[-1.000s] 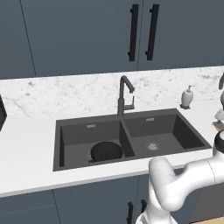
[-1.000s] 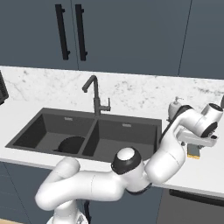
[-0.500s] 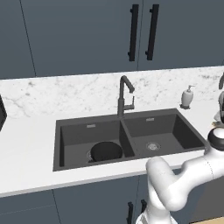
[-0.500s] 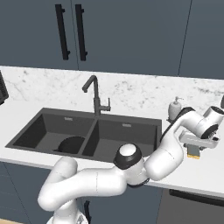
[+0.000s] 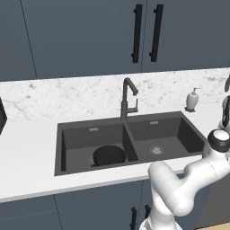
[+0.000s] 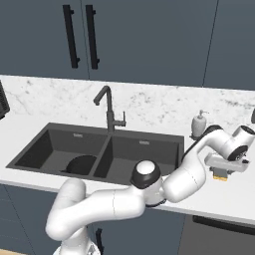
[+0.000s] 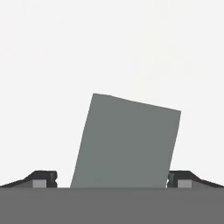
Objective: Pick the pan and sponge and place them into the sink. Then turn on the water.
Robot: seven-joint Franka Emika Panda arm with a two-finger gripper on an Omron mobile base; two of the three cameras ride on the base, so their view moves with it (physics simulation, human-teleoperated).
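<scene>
The sponge (image 7: 127, 142) lies on the white counter right of the sink, its dark green top facing the hand camera. In the right base view its yellow edge (image 6: 220, 174) peeks out under the hand. My gripper (image 7: 112, 179) is open and low over the sponge, with one fingertip (image 7: 43, 179) on each side; the right one is close against it and the left stands a little off. The black pan (image 5: 108, 155) rests in the left basin of the dark grey sink (image 5: 134, 123), and shows again in the right base view (image 6: 82, 164). No water runs from the faucet (image 5: 128, 96).
A white soap dispenser (image 6: 200, 123) stands on the counter just behind and left of my hand. Dark cabinet doors rise above the marble backsplash. The counter's front edge runs close by the sponge.
The hand has sunk a little lower over the sponge. The pan, sink and faucet are as before.
</scene>
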